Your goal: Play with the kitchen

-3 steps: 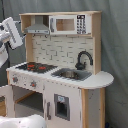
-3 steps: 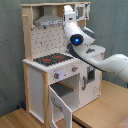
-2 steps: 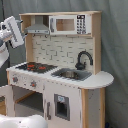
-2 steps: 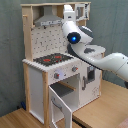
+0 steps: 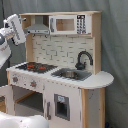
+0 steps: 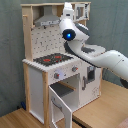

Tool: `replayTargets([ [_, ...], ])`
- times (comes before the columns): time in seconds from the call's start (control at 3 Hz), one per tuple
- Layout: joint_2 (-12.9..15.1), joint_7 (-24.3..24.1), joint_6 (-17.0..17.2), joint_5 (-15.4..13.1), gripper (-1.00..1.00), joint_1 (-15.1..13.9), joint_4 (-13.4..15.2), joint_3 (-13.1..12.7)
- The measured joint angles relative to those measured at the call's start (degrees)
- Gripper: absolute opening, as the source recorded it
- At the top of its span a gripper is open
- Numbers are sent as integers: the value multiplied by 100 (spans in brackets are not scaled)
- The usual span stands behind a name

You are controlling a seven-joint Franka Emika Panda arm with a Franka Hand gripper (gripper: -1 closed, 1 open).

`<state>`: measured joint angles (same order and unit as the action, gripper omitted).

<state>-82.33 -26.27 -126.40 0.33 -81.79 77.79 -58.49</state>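
Little had changed since the earlier frames: the arm [image 6: 95, 52] had shifted only slightly and stayed raised beside the hood; the kitchen [image 5: 62, 70] had not moved. It stood upright on the wooden tabletop [image 6: 100, 112] before a grey curtain [image 5: 115, 50]; in the first exterior view the black-red hob [image 5: 36, 66] lay toward the first exterior view's left, with the sink [image 5: 70, 75] and black faucet [image 5: 83, 59] beside it toward the right; the grey hood [image 5: 39, 27] and the small microwave [image 5: 67, 24] sat above the pegboard back [image 5: 57, 50]. In the second exterior view the lower oven door [image 6: 62, 102] hung open. Whether the gripper [image 5: 15, 29] was wide or narrow, I could not tell; it hung near the hood.
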Motion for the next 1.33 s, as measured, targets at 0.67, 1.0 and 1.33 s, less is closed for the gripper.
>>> replayTargets([
  [0.67, 76, -212, 241, 0, -100, -197, -199, 171],
  [1.0, 103, -282, 314, -2, -100, -245, -210, 188],
  [1.33, 115, -379, 719, -9, -100, -658, -210, 203],
])
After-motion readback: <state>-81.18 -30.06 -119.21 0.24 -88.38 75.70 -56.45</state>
